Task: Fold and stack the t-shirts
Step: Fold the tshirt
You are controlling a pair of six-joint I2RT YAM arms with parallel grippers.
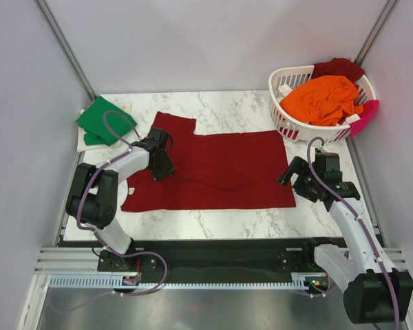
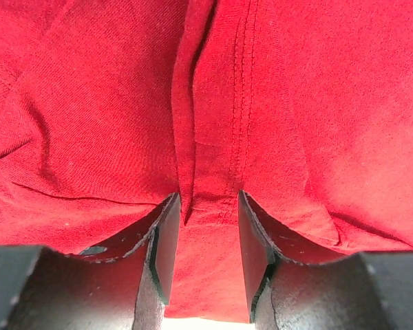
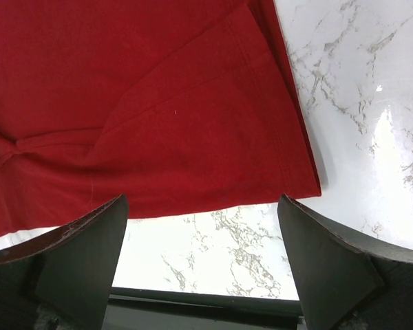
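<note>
Large dark red t-shirt (image 1: 220, 168) lies spread flat mid-frame on the marble table (image 1: 213, 223). We note the left gripper (image 1: 160, 165) at the shirt's left side, fingers narrowed onto a raised fold of cloth. Right gripper (image 1: 292, 180) gapes wide and holds nothing, just by the shirt's lower right corner.

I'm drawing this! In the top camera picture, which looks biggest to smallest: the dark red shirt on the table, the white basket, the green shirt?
1. dark red shirt, spread out, by far the largest
2. white basket
3. green shirt, clearly the smallest
</note>
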